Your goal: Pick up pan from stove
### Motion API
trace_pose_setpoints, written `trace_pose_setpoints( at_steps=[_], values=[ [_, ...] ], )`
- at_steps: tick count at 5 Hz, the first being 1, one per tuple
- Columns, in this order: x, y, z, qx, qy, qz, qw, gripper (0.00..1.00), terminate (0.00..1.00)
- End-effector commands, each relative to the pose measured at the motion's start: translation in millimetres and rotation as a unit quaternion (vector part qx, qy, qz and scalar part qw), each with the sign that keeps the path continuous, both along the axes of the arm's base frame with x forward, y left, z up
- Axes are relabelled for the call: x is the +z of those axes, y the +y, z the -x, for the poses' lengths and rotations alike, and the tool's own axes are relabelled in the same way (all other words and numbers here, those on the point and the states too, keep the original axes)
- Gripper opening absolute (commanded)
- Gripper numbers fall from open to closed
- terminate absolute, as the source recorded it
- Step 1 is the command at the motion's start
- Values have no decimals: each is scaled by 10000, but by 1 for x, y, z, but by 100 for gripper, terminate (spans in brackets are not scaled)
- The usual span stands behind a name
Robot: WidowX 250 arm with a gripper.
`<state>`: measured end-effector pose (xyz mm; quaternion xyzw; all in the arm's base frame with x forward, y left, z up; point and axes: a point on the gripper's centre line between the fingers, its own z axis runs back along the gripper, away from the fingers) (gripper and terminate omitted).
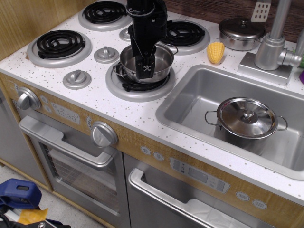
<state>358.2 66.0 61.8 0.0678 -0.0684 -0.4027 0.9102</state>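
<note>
The pan [160, 59], a small shiny steel pot without a lid, sits on the front right burner [137, 88] of the white speckled stove [102, 97]. A thin wire handle shows at its left side. My black gripper [145, 71] comes down from above onto the pan's near rim. The near finger [145, 66] hangs in front of the rim and hides the other finger behind it. I cannot see the gap between them, so I cannot tell whether they grip the rim. The pan looks level on the burner.
A larger lidded steel pot [247, 118] stands in the sink [199, 90] at the right. A flat lidded pan [241, 32], a toy corn [215, 52] and the faucet [273, 45] are at the back right. Silver knobs [77, 78] sit between the burners.
</note>
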Motion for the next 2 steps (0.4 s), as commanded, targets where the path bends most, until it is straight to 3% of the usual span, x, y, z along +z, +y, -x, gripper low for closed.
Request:
trace_pose_setpoints(
  at_steps=[1,2],
  values=[
    [0,0,0,0,0,0,10000,100,0],
    [-10,3,-1,-41,-60,94,9999,100,0]
  ],
)
